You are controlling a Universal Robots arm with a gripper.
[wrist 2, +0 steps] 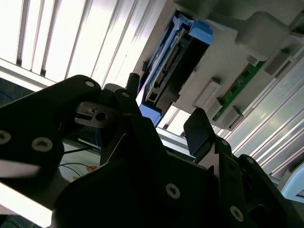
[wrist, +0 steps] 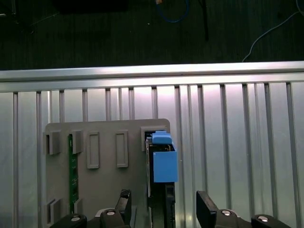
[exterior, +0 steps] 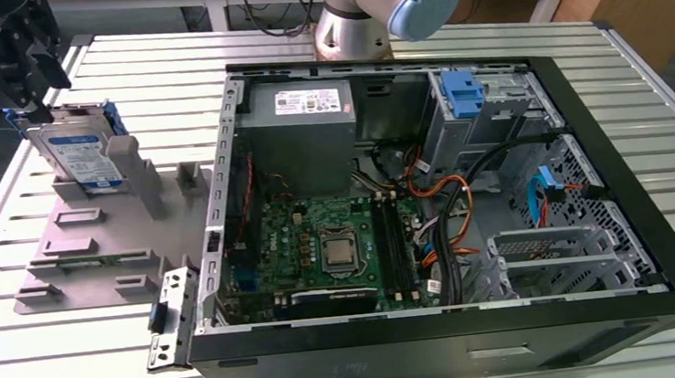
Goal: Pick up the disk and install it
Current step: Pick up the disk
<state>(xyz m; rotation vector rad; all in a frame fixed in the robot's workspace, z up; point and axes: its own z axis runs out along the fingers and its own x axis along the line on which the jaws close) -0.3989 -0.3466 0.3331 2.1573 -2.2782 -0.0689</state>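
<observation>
Silver disk [exterior: 75,157] with white-and-blue label and blue rails, upright on edge in grey holder [exterior: 82,231].

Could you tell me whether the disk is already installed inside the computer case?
No, in the exterior view the disk stands upright in the grey holder, outside the computer case.

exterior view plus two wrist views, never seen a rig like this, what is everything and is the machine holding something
The exterior view looks from off the machine onto a slatted metal table. The grey-blue column behind is the robot arm. An open computer case lies on the table; on the exterior view's left a grey holder keeps the disk standing on edge. Both wrist views come from cameras riding on the arm. Its black hand is open, a finger on each side of the disk, gripping nothing.
</observation>
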